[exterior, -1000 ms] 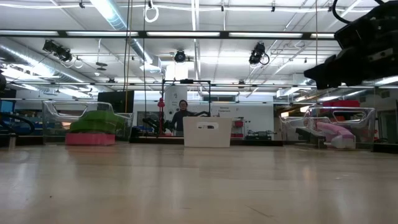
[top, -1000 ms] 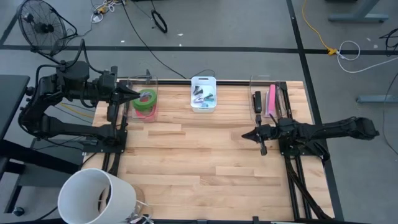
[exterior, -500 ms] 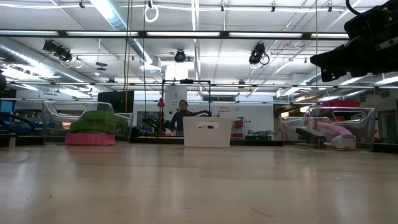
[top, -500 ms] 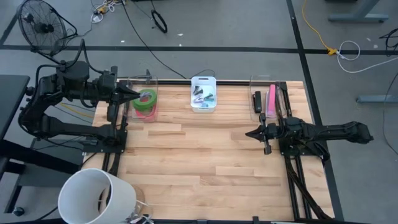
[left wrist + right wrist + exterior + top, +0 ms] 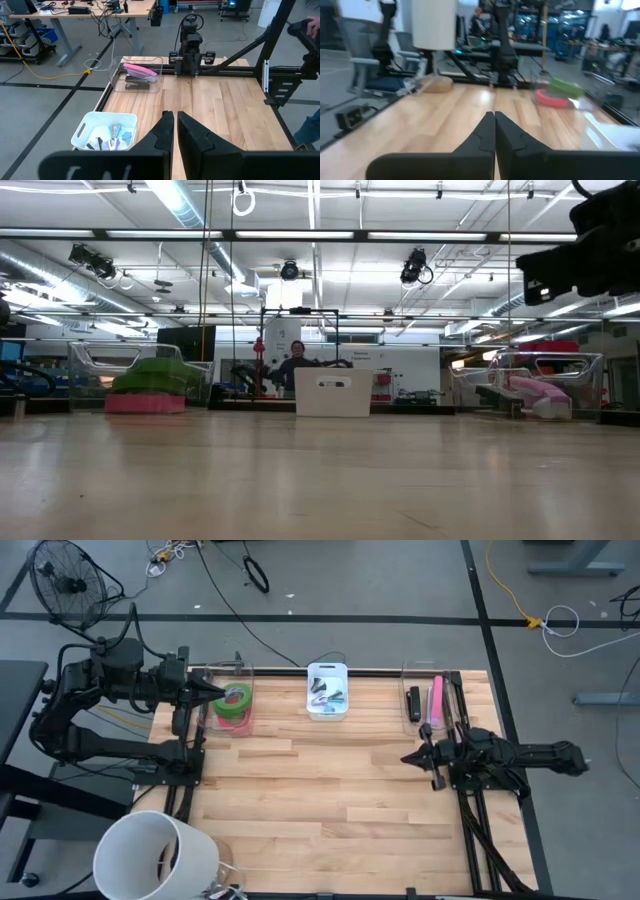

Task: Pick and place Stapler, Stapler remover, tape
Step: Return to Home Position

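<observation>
Job done, tape (image 5: 236, 700) put away
L pincer (image 5: 217, 689), R pincer (image 5: 406, 757) shut, empty; tape looks light, stiff: grab rim

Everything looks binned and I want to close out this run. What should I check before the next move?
1. Tape in the left clear bin: ok, green and red-pink rings are stacked inside.
2. Staple removers in the white bin: ok.
3. Black stapler and pink stapler in the right clear bin: ok, side by side.
4. Right end effector empty: ok, fingers shut on nothing.
5. Left end effector empty: ok, shut, beside the left clear bin.
6. Right arm fully home: cannot tell; its end effector hangs over the table in front of the right clear bin.
</observation>
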